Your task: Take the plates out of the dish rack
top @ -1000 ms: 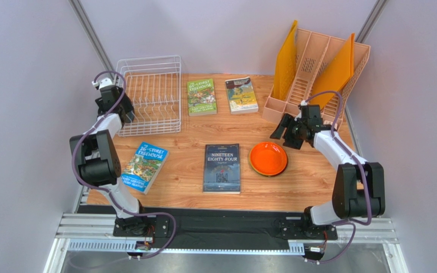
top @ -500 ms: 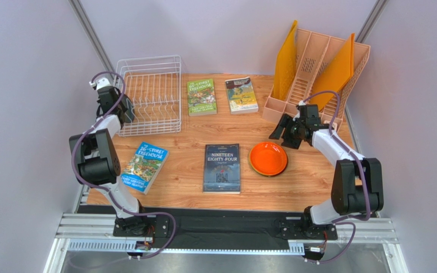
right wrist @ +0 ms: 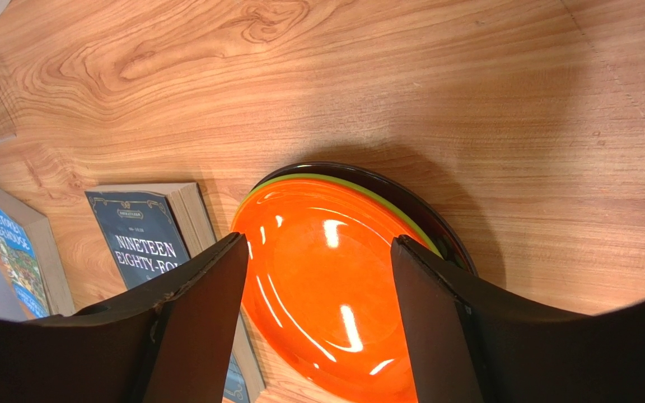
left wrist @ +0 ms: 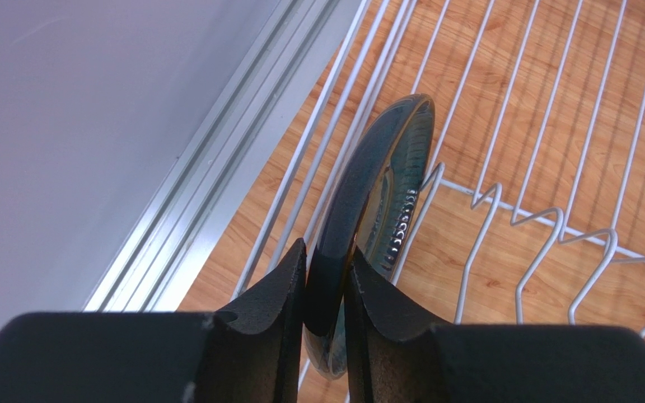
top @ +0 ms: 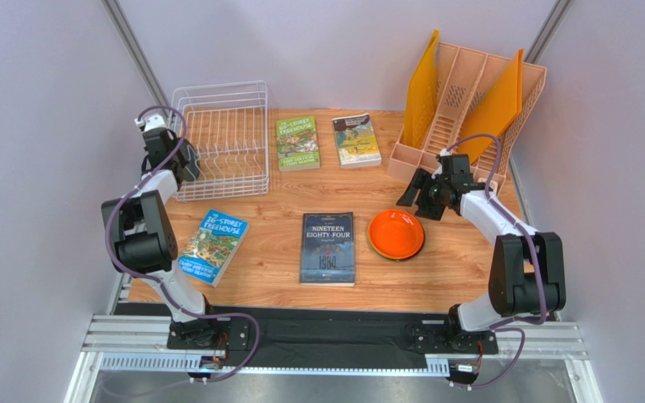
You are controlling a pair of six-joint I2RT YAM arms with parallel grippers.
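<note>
The white wire dish rack [top: 225,138] stands at the back left; its tines [left wrist: 544,243] show in the left wrist view. My left gripper [top: 181,164] [left wrist: 326,277] is shut on the rim of the dark teal-grey plate [left wrist: 389,180], which stands on edge at the rack's left side. The orange plate [top: 396,234] [right wrist: 326,277] lies on top of a stack on the table, with the lime green plate's rim [right wrist: 359,186] and a dark plate's rim [right wrist: 435,218] under it. My right gripper [top: 414,195] [right wrist: 317,252] is open and empty above that stack.
A dark book [top: 327,248] lies just left of the stack. A blue book [top: 214,245] lies at the front left, two more books [top: 298,143] [top: 356,139] at the back. The peach organizer with orange dividers [top: 469,105] stands behind my right gripper.
My left gripper has closed on the plate at the rack's left side. My right gripper has barely moved.
</note>
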